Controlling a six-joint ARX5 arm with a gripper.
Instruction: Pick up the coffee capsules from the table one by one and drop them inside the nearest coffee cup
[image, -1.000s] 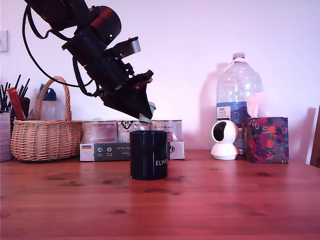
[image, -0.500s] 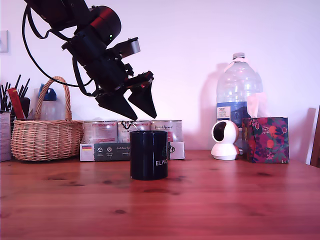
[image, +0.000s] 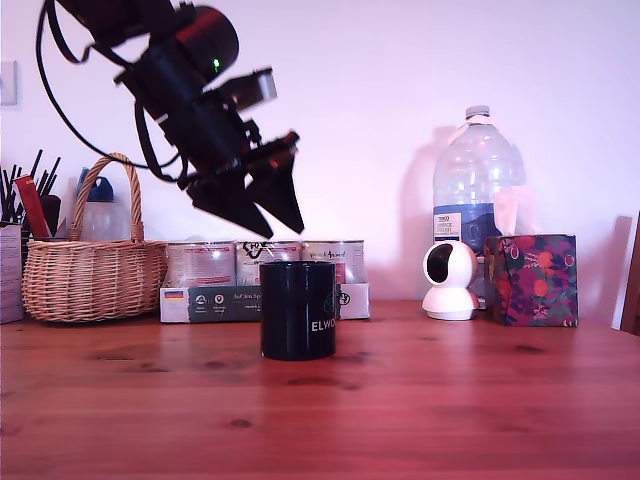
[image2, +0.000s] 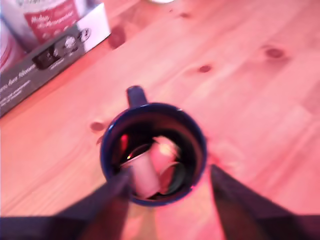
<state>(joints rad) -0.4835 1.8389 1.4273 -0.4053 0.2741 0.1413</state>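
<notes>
A reddish-brown wooden counter with dark knots fills the lower part of the exterior view, backed by a plain pale wall. The black coffee cup, lettered "ELWO", stands upright near the counter's middle. Directly behind the cup sit silver labelled tins on a flat grey box. To the cup's left in the exterior view is a wicker basket; to its right stand a small white camera, a large water bottle and a patterned tissue box.

The tool hangs in the air above the cup and slightly to its left in the exterior view, apart from the rim, its two dark fingers spread and holding nothing.

The wrist view looks down into the cup, where the coffee capsules lie together on the bottom; the picture is blurred, so their number and colours are hard to tell.

In front of the cup and to either side, the counter is bare wood out to its near edge.
</notes>
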